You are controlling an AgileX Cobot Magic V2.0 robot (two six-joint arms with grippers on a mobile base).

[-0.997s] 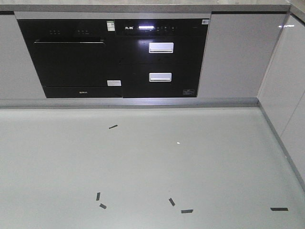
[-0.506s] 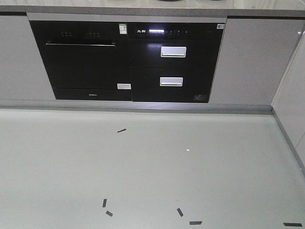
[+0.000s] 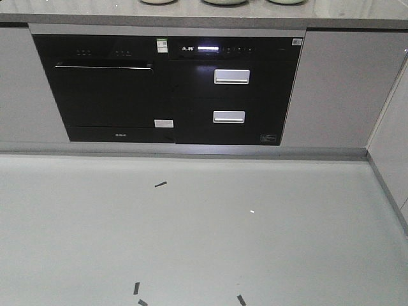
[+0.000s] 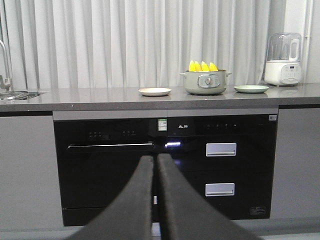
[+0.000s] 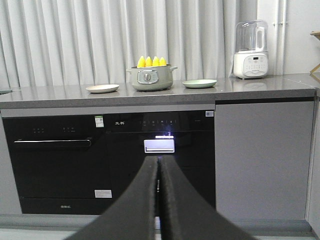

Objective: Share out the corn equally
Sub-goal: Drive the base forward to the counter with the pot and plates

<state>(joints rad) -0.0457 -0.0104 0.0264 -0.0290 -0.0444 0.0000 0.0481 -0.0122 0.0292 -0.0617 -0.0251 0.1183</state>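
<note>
Several yellow cobs of corn [image 4: 202, 66] [image 5: 151, 61] stand upright in a pale green pot [image 4: 205, 83] [image 5: 150, 79] on the grey counter. A cream plate [image 4: 154, 91] [image 5: 102, 88] lies left of the pot and a green plate [image 4: 251, 89] [image 5: 199, 83] lies right of it. My left gripper [image 4: 155, 158] is shut and empty, held well short of the counter and above its top. My right gripper [image 5: 158, 160] is also shut with nothing between its fingers, facing the cabinets. In the front view only the undersides of the dishes [image 3: 224, 2] show at the top edge.
Black built-in appliances [image 3: 166, 89] with two silver drawer handles fill the cabinet front under the counter [image 4: 150, 100]. A white blender [image 4: 283, 60] stands at the counter's right end, a sink tap [image 4: 5, 65] at the left. Cabinets [image 3: 389, 127] run down the right. Tape marks dot the floor [image 3: 191, 242].
The front view has closed in on the cabinets: the appliances sit lower in the frame, the floor marks slid down, and the dishes' undersides now show at the top.
</note>
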